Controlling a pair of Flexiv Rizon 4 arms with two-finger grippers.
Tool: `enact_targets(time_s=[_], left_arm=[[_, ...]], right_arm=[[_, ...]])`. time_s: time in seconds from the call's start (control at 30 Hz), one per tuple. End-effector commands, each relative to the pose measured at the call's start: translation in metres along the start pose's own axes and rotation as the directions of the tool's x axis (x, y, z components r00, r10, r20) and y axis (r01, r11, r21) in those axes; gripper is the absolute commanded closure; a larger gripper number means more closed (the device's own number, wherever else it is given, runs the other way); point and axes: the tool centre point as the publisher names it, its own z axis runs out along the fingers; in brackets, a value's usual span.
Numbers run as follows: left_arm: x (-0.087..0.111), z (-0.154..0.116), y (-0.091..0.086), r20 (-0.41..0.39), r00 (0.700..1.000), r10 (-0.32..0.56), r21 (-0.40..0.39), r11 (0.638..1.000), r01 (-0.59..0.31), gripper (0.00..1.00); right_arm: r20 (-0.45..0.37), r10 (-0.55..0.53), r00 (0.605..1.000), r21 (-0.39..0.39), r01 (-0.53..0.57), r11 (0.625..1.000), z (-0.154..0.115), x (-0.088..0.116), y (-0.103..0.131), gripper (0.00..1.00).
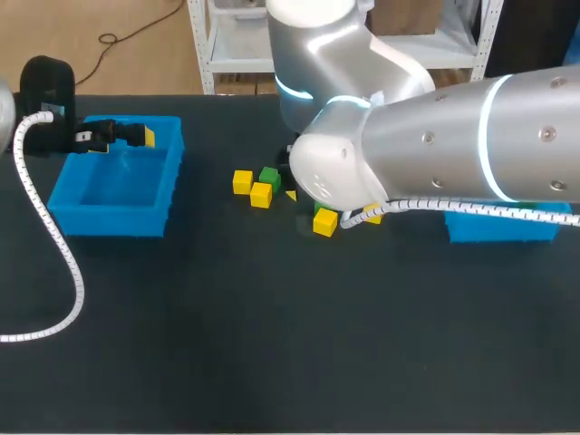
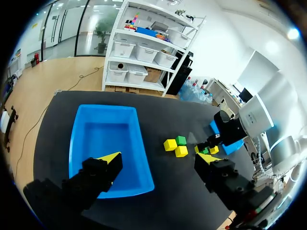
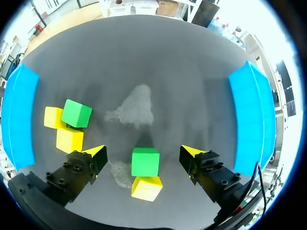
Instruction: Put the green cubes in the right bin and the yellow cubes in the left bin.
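Straddling a green cube [image 3: 145, 161] on the desk [image 1: 272, 344], at 3 o'clock from the cubeless left bin [image 2: 105, 143], right fingers [image 3: 98, 152] stand released. Left fingers [image 2: 110, 158] are likewise released, grasping nothing. Sorting looks barely begun.

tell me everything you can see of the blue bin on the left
The left bin is a bright blue rectangular tub, plastic by its look, with an open top and smooth walls. It stands upright on the black table, at its left side, well apart from the cubes. The left wrist view shows its inside bare, with no cube in it. The left gripper hangs open over it; nothing is seen touching the bin but the table.
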Motion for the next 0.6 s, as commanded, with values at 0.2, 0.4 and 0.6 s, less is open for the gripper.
enact_targets(time_s=[0.2, 0.4, 0.6], left_arm=[[0.001, 0.000, 0.002, 0.007, 1.000, 0.002, 0.009, 1.000, -0.002, 0.00], [0.001, 0.000, 0.002, 0.007, 1.000, 0.002, 0.009, 1.000, -0.002, 0.00], [0.001, 0.000, 0.002, 0.007, 1.000, 0.002, 0.009, 1.000, -0.002, 0.00]], right_arm=[[0.043, 0.050, 0.998, 0.002, -0.051, 0.999, 0.005, 0.012, -0.010, 0.00], [0.038, 0.061, 0.997, 0.007, -0.061, 0.998, 0.013, 0.013, -0.013, 0.27], [0.049, 0.064, 0.997, -0.001, -0.064, 0.998, 0.015, 0.011, -0.012, 1.00]])
